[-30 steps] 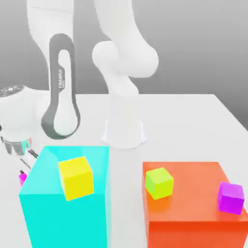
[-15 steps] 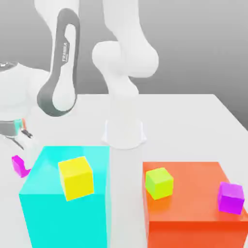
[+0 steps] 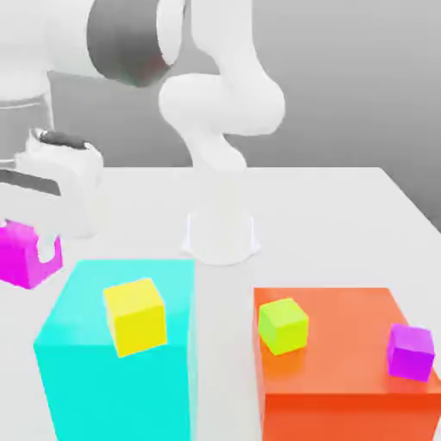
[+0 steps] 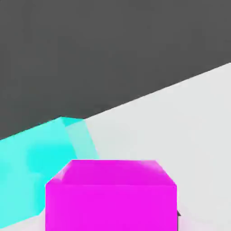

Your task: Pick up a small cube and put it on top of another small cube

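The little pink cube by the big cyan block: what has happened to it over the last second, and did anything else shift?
The claw closed on the pink cube down beside the cyan block and carried it upward; it now hangs clear of the table, higher than the block's top. The yellow cube, green cube, purple cube and orange block stayed put.

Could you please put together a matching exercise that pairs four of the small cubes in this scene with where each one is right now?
Things:
1. hot-pink cube
2. yellow cube
3. lime-green cube
4. violet-purple cube

Places:
A. on the orange block, near its exterior-view right edge
B. on the cyan block
C. held in the tool, up off the table
D. on the orange block, near its exterior-view left edge

Pairs: 1-C, 2-B, 3-D, 4-A
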